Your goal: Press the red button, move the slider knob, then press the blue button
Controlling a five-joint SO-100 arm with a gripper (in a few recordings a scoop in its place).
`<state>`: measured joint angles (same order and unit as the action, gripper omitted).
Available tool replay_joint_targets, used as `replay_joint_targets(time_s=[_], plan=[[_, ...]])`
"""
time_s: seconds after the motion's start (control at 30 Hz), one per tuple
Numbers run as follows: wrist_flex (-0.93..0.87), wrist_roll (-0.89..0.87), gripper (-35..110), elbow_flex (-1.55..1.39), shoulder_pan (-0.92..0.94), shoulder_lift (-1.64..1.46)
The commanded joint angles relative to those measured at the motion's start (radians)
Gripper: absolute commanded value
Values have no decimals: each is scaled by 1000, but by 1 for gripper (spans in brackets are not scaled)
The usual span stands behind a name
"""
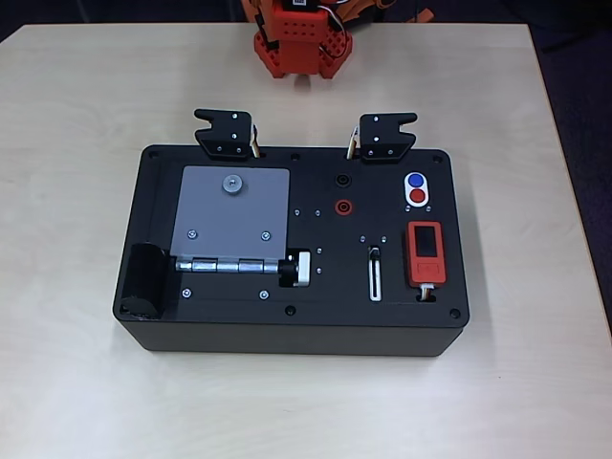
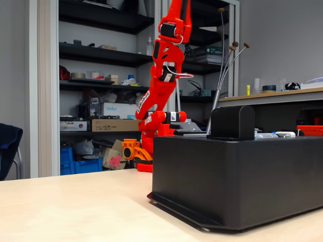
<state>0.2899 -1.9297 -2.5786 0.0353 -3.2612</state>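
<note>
A black box (image 1: 287, 325) lies on the pale wooden table. The blue button (image 1: 415, 180) and the red button (image 1: 418, 196) share a white oval at the box's back right, with blue on the far side. The slider knob (image 1: 375, 254), a tiny dark nub, sits at the far end of its narrow white-outlined slot (image 1: 375, 282), left of an orange-red block. The red arm's base (image 1: 300, 43) stands behind the box. In the fixed view the arm (image 2: 164, 75) rises steeply and leaves the top of the picture, well back from the box (image 2: 237, 176).
On the box top are a grey hinged plate (image 1: 234, 215), a silver-and-black ribbed knob (image 1: 296, 270), a red ring socket (image 1: 341, 205) and an orange-red block with a dark screen (image 1: 424, 251). Two black brackets (image 1: 225, 132) (image 1: 385, 134) stand at its back edge. Bare table surrounds the box.
</note>
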Motion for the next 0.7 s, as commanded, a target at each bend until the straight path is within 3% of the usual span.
replay_joint_targets(time_s=[0.0,0.1,0.33,0.47,0.67], plan=[[-233,66,3,98,-11,71],[-405,202,3,192,-18,163],[-851,305,3,380,-55,371],[-1115,156,3,456,-92,457],[-1404,202,3,566,-149,566]])
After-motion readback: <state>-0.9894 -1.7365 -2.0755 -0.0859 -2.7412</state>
